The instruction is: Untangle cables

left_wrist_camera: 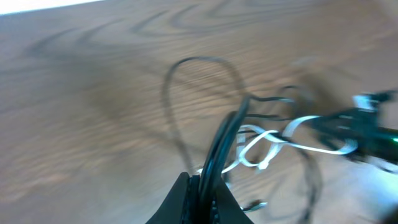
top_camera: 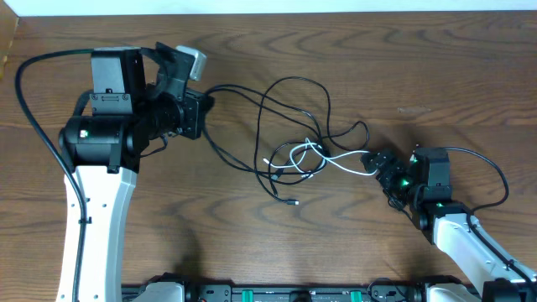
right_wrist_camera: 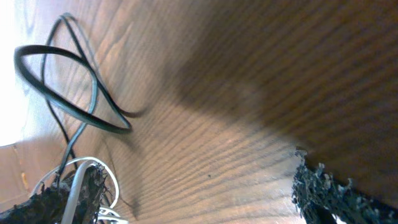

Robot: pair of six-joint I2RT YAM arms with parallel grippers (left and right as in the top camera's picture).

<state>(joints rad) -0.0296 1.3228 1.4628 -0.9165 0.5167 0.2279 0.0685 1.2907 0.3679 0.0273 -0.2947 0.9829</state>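
Well, the black cables (top_camera: 295, 82) and the white cable (top_camera: 329, 156) sit in one loose knot near the middle of the wooden tabletop (top_camera: 436, 75), and the white one is the easy thing to steer by. It is short and thin, curled into a couple of small loops, with one loop reaching to the right gripper (top_camera: 379, 165). That gripper stands with its jaws spread wide right at a loop of the white cable. From its wrist camera, the pale strand runs close by one finger (right_wrist_camera: 68, 199) with nothing pinching it. The black cables are longer, arching in big open loops on the far side of the white cable and crossing it where the knot is tightest. Several black strands run away from the white cable to the left gripper (top_camera: 204, 107), which is clamped closed on them. The blurred wrist view there shows the cords coming straight out from between the closed fingers (left_wrist_camera: 180, 200). On the near side of the white cable, a black end with a small plug (top_camera: 294, 202) lies flat on the tabletop, apart from both grippers.
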